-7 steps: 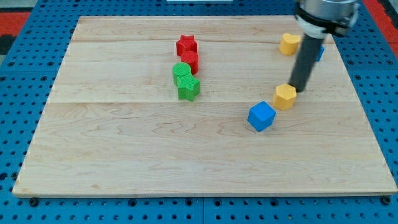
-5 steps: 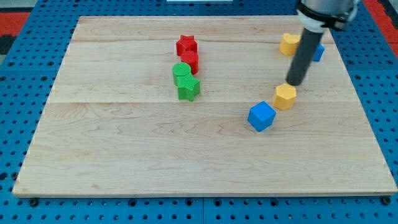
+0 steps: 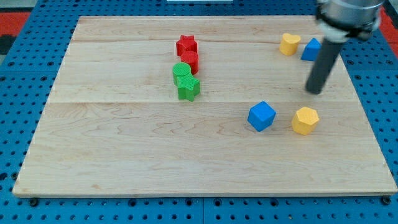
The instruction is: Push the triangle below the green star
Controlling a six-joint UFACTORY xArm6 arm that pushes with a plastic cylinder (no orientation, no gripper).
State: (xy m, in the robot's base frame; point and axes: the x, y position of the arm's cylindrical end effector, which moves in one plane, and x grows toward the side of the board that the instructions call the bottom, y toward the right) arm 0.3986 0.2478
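Wooden board (image 3: 155,155) on a blue pegboard surface (image 3: 18,74), carrying eight blocks in all: two red, two green, two yellow-orange and two blue, minus none hidden save where noted.

Red, two: a red star (image 3: 186,45) at the far centre, and a red rounded block (image 3: 190,60) touching it on the near side. Green, two: a green round block (image 3: 181,70) just near-left of the red rounded block, and the green star (image 3: 188,87) touching it on the near side. These four form one tight cluster running far to near.

Yellow-orange, two: a yellow block (image 3: 289,43) at the far right, its shape hard to make out, and a yellow hexagonal block (image 3: 305,120) near the right edge, lying apart from everything else. Blue, two: a blue cube (image 3: 261,116) just left of the yellow hexagonal block, not touching it, and a blue triangle (image 3: 311,49) at the far right, beside the yellow block and partly covered by the rod.

My tip (image 3: 314,91) rests on bare board, on the near side of the blue triangle and on the far side of the yellow hexagonal block, touching neither. The arm ends in a plain rod, so there are no jaws to be open or closed. The blue triangle lies well apart from the green star, far off to its right and farther back.
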